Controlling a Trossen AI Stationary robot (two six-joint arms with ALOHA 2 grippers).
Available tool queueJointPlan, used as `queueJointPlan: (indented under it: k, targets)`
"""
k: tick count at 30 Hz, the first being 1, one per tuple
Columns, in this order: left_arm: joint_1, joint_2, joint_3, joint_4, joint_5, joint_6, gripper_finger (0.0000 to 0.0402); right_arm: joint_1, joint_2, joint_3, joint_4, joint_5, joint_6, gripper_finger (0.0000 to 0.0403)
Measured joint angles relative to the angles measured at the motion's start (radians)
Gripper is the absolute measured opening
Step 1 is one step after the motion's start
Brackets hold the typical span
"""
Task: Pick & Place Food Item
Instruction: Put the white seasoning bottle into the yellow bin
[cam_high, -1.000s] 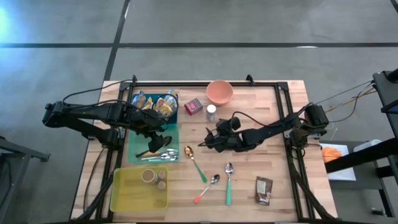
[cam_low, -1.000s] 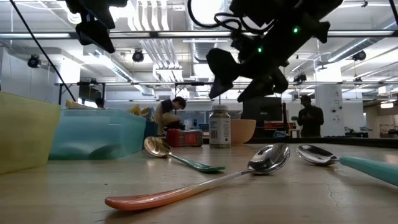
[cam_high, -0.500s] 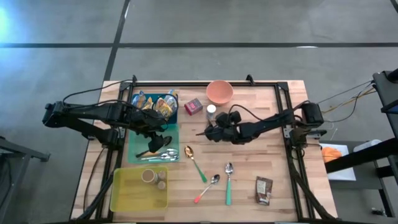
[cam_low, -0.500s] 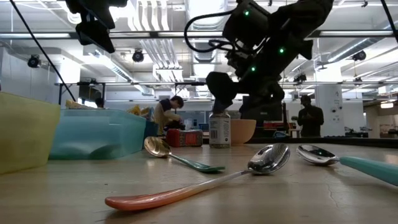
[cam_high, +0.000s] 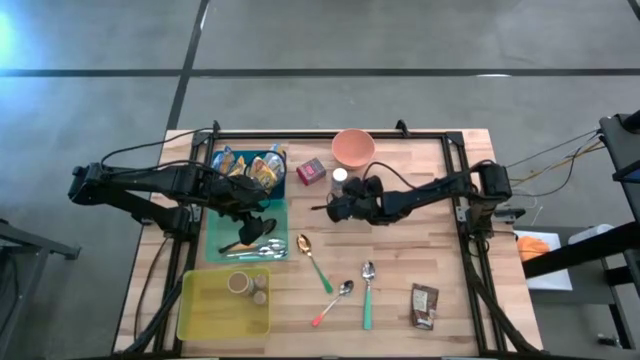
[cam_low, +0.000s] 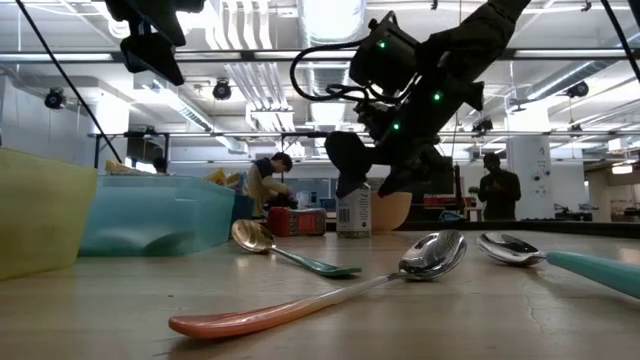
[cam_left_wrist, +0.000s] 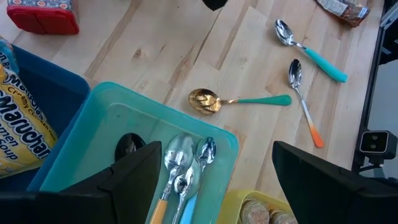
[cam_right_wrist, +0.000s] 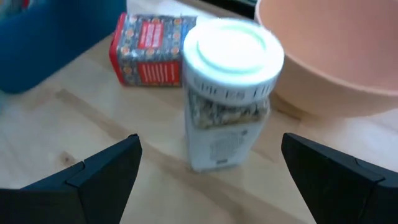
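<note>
A small clear jar with a white lid (cam_right_wrist: 230, 93) stands upright on its base on the table (cam_high: 420, 250), beside the pink bowl (cam_high: 353, 147) and a red box (cam_high: 311, 171). My right gripper (cam_right_wrist: 211, 180) is open and low, just on the near side of the jar (cam_high: 339, 178). It points at the jar and touches nothing. In the low view the right gripper (cam_low: 372, 175) hangs in front of the jar (cam_low: 352, 208). My left gripper (cam_left_wrist: 217, 168) hovers open above the teal tray (cam_high: 215, 240).
The teal tray holds several spoons (cam_left_wrist: 183, 168). A blue bin (cam_high: 278, 185) of snack packs stands behind it, and a yellow bin (cam_high: 200, 310) is at the near left. Three spoons (cam_high: 312, 255) (cam_high: 335, 300) (cam_high: 367, 290) and a brown packet (cam_high: 424, 305) lie near the front.
My right gripper has swung toward the table's far edge and sunk lower, closing on the white-lidded jar. Its fingers have stayed open. The jar has not moved.
</note>
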Motion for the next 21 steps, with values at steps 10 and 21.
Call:
queueJointPlan:
  k: [10, 21]
  targets:
    - [0.000, 0.000, 0.000, 0.000, 0.000, -0.001, 0.0312, -0.014, -0.001, -0.006, 0.053, 0.136, -0.033, 0.0384]
    - [0.000, 0.000, 0.000, 0.000, 0.000, -0.003, 0.0312, -0.025, 0.060, -0.045, 0.198, 0.143, 0.039, 0.0384]
